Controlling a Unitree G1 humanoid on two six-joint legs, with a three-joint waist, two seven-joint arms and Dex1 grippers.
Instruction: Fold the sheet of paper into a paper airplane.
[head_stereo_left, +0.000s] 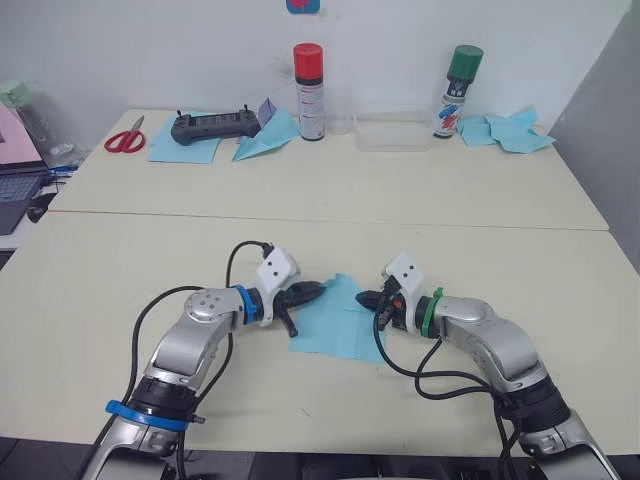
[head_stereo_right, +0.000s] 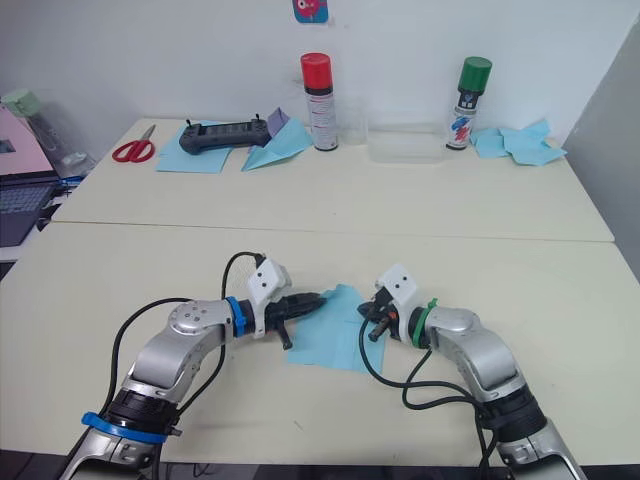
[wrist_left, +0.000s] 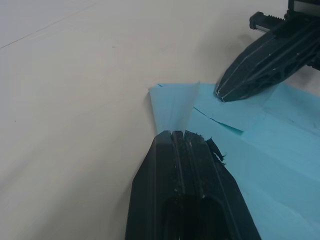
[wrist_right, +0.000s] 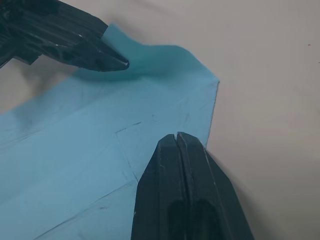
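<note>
The light-blue sheet of paper (head_stereo_left: 338, 322) lies creased on the near table between my two arms. My left gripper (head_stereo_left: 318, 290) is shut on its far left corner, and the left wrist view shows that corner flap (wrist_left: 176, 106) standing up from the fingertips. The right wrist view shows the same corner (wrist_right: 150, 52) curled off the table behind the left fingers (wrist_right: 80, 47). My right gripper (head_stereo_left: 366, 298) is shut and its tip (wrist_right: 176, 137) presses down on the sheet near the right edge, holding nothing.
On the far table stand a red-capped spray can (head_stereo_left: 309, 92), a green-capped can (head_stereo_left: 459, 92) and a clear box (head_stereo_left: 392, 132). Red scissors (head_stereo_left: 125, 138), a black controller (head_stereo_left: 214, 127), a paper dart (head_stereo_left: 265, 138) and crumpled blue scraps (head_stereo_left: 512, 130) lie there too.
</note>
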